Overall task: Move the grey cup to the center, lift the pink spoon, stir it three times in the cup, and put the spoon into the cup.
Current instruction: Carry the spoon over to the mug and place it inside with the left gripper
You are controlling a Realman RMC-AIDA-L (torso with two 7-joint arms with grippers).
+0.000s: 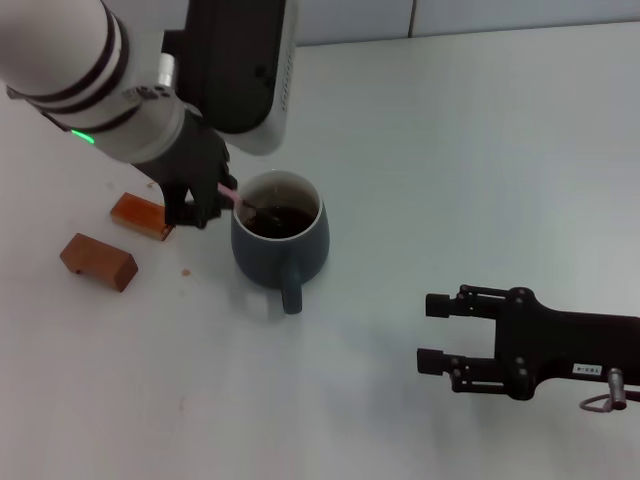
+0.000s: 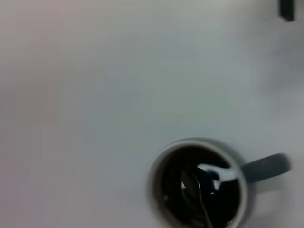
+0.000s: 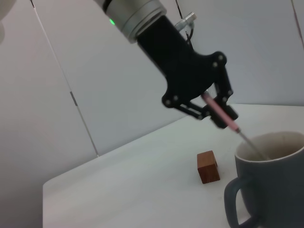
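Note:
The grey cup stands near the middle of the table with dark liquid inside and its handle toward me; it also shows in the left wrist view and the right wrist view. My left gripper is just left of the cup's rim, shut on the handle of the pink spoon. The pink spoon slants down, and its metal end dips into the liquid. My right gripper rests open low on the right, away from the cup.
Two brown blocks lie left of the cup: one beside the left gripper, another nearer the table's left side. One block shows behind the cup in the right wrist view. A wall edge runs along the back.

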